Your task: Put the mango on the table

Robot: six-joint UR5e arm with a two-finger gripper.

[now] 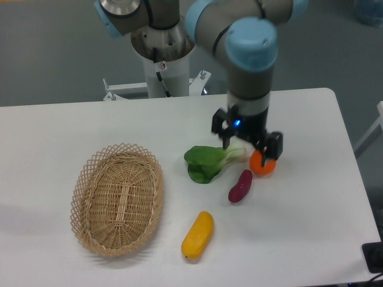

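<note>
From my seat, the gripper (246, 145) covered the top left of the round orange fruit (263, 165), and I could not tell whether its fingers touched that fruit. The arm (248, 42) above the fruit ran off the top edge. The table (311, 239) was cut off at the bottom and left edges.
</note>
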